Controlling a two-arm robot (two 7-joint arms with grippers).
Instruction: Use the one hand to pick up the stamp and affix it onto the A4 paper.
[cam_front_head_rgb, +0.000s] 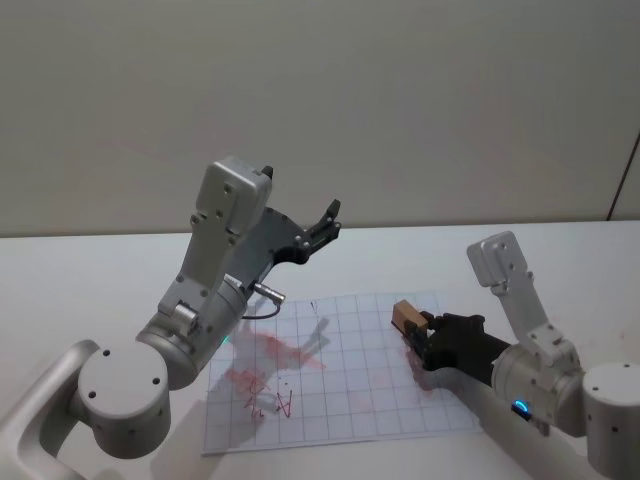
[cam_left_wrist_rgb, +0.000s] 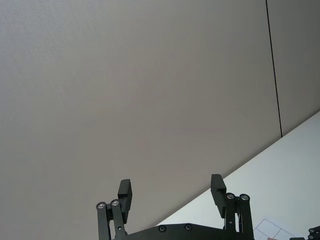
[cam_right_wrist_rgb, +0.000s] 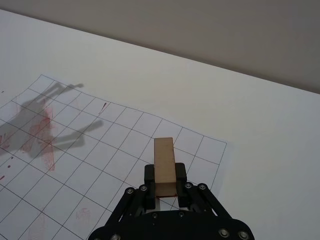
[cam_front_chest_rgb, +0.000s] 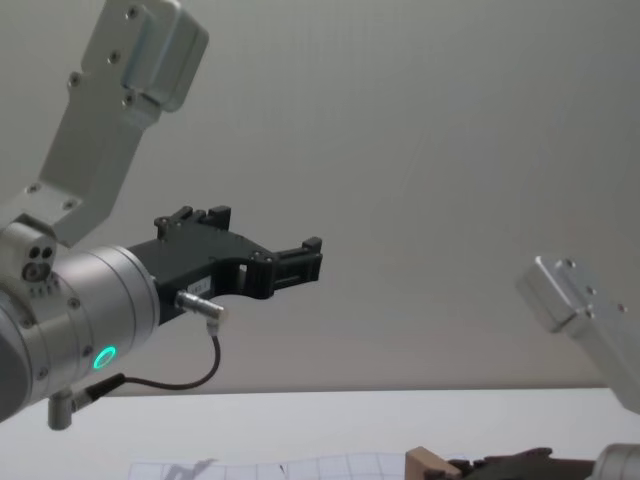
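one stamp, right claw, red-smeared paper

The A4 paper is laid flat on the table; the stamp is held above its far right corner.

The stamp is bare pale wood, matt and unvarnished. The right gripper is matt black plastic (small shiny screw heads dot its links). The paper is thin and matt, smeared with dull red ink. The left arm's wrist is silver metal with a soft sheen. The tabletop is smooth and white.
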